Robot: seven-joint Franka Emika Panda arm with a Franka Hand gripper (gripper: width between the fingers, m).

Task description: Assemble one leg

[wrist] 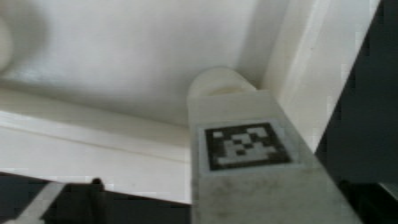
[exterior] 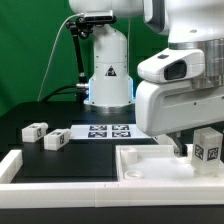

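Observation:
In the wrist view a white leg (wrist: 240, 160) with a square black-and-white tag runs out from between my jaws, its rounded end near an inner corner of the white tabletop (wrist: 125, 70). My gripper (wrist: 222, 215) is open at this leg; a dark finger (wrist: 50, 205) shows on each side of it. In the exterior view my gripper (exterior: 180, 150) is low over the right part of the tabletop (exterior: 140, 168), and this leg is in plain view at the fingers. Two more legs (exterior: 35, 130) (exterior: 56, 140) lie at the exterior view's left. The tagged leg (exterior: 207, 145) between my jaws stands at the right.
The marker board (exterior: 105, 132) lies flat behind the tabletop. The robot's base (exterior: 108, 75) stands at the back centre. A white raised border (exterior: 15, 168) runs along the table's front left. The arm's large white body (exterior: 185, 80) fills the exterior view's right.

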